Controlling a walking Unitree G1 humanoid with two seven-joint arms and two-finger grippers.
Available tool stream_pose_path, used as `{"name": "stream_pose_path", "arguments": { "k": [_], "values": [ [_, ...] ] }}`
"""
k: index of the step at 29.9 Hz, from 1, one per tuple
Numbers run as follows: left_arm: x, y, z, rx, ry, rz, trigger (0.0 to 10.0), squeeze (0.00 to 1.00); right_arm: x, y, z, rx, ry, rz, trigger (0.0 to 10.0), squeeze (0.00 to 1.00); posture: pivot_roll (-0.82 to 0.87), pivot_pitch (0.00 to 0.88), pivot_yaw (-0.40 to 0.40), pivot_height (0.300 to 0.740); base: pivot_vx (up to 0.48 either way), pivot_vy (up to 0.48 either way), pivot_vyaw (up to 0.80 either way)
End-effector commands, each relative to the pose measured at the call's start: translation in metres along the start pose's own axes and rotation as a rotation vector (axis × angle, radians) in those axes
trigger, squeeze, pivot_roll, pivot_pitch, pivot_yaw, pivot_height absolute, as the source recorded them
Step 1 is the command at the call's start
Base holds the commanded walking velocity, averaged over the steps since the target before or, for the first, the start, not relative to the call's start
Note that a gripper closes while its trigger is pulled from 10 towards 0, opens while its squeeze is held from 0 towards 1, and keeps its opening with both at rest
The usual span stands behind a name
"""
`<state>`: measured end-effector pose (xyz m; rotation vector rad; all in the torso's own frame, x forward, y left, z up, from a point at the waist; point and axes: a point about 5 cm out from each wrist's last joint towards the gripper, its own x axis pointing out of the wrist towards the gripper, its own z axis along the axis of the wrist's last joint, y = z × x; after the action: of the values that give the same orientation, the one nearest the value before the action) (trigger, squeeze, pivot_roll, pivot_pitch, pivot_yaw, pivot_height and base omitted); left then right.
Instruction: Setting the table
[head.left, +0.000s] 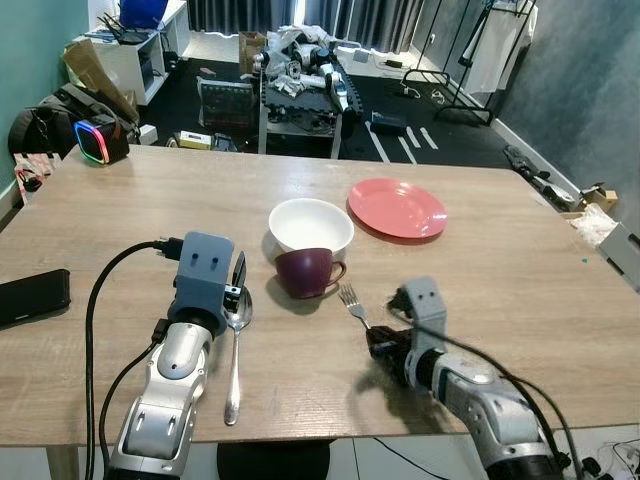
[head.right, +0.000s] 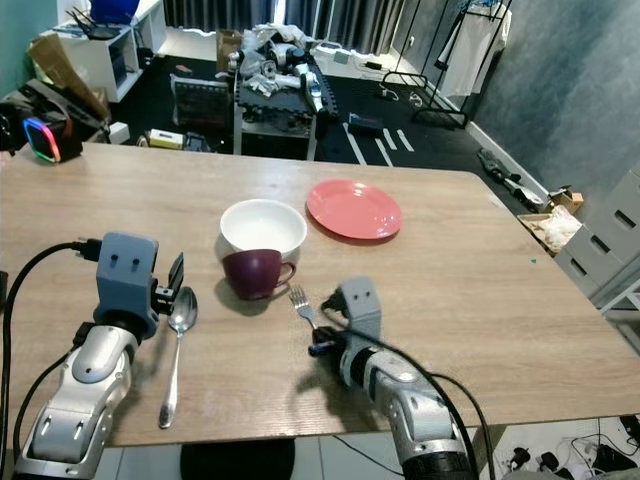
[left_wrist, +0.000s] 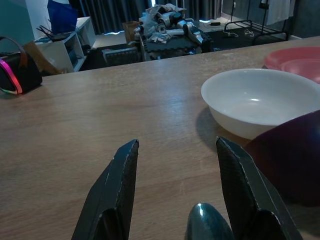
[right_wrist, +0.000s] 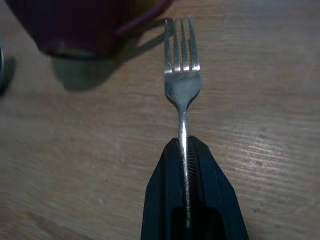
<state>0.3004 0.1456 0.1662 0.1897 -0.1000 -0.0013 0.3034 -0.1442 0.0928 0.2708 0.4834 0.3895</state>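
My right gripper (right_wrist: 186, 150) is clamped on the handle of the fork (right_wrist: 182, 85), whose tines point at the dark red cup (head.left: 308, 271) just ahead on the worktop (head.left: 520, 260). My left gripper (left_wrist: 177, 165) stands with its fingers apart above the bowl of the spoon (head.left: 236, 340), which lies flat beside the cup. Behind the cup sit a white bowl (head.left: 311, 225) and a pink plate (head.left: 397, 207).

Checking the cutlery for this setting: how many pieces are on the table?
2. A spoon lies by the open left gripper, left of the mug. A fork is clamped in the right gripper, right of the mug.
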Motion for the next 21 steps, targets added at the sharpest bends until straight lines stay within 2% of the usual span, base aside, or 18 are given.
{"name": "stream_pose_path", "arguments": {
  "k": [1,2,3,4,5,7,10,11,12,16,17,20,21],
  "values": [
    [-0.002,-0.001,-0.003,-0.004,0.018,0.002,10.0,0.00,-0.007,-0.008,0.011,0.079,-0.078,-0.027,0.0,0.00,0.00,0.000,-0.041,0.740,0.000,0.000,0.00],
    [-0.002,-0.001,-0.003,-0.004,0.018,0.002,10.0,0.00,-0.007,-0.008,0.011,0.079,-0.078,-0.027,0.0,0.00,0.00,0.000,-0.041,0.740,0.000,0.000,0.00],
    [-0.001,-0.002,-0.002,-0.004,0.017,-0.005,10.0,0.00,-0.014,-0.006,0.038,0.104,-0.220,-0.011,0.0,0.00,-0.01,0.000,-0.036,0.740,0.000,0.000,0.00],
    [0.001,-0.003,-0.001,-0.004,0.014,-0.009,10.0,0.00,-0.017,-0.005,0.048,0.095,-0.264,-0.004,0.0,0.00,-0.01,0.000,-0.035,0.740,0.000,0.000,0.00],
    [0.002,-0.003,-0.001,-0.004,0.012,-0.011,10.0,0.00,-0.019,-0.005,0.050,0.039,-0.272,-0.002,0.0,0.00,-0.01,0.000,-0.031,0.740,0.000,0.000,0.00],
    [0.002,-0.003,-0.001,-0.004,0.012,-0.011,10.0,0.00,-0.020,-0.005,0.050,0.024,-0.272,-0.002,0.0,0.00,-0.01,0.000,-0.031,0.740,0.000,0.000,0.00],
    [0.002,-0.003,0.000,-0.002,0.010,-0.013,10.0,0.00,-0.021,-0.008,0.045,-0.031,-0.240,-0.016,0.0,0.00,-0.01,0.000,-0.031,0.740,0.000,0.000,0.00],
    [0.002,-0.002,0.000,-0.002,0.011,-0.012,10.0,0.00,-0.023,-0.011,0.041,-0.095,-0.220,-0.030,0.0,0.00,-0.01,0.000,-0.032,0.740,0.000,0.000,0.00],
    [0.002,-0.002,0.000,-0.002,0.011,-0.012,10.0,0.00,-0.023,-0.011,0.041,-0.095,-0.220,-0.030,0.0,0.00,-0.01,0.000,-0.032,0.740,0.000,0.000,0.00],
    [0.001,-0.003,-0.002,-0.005,0.015,-0.011,10.0,0.00,-0.026,-0.020,0.028,-0.247,-0.131,-0.052,0.0,0.00,-0.01,0.000,-0.031,0.740,0.000,0.000,0.00],
    [0.001,-0.003,-0.002,-0.005,0.015,-0.011,10.0,0.00,-0.026,-0.020,0.028,-0.247,-0.131,-0.052,0.0,0.00,-0.01,0.000,-0.031,0.740,0.000,0.000,0.00],
    [0.002,-0.003,-0.001,-0.005,0.015,-0.013,10.0,0.00,-0.028,-0.033,0.014,-0.346,-0.054,-0.095,0.0,0.00,-0.01,0.000,-0.031,0.740,0.000,0.000,0.00],
    [0.002,-0.003,-0.001,-0.005,0.015,-0.013,10.0,0.00,-0.028,-0.033,0.014,-0.346,-0.054,-0.095,0.0,0.00,-0.01,0.000,-0.031,0.740,0.000,0.000,0.00]
  ]
}}
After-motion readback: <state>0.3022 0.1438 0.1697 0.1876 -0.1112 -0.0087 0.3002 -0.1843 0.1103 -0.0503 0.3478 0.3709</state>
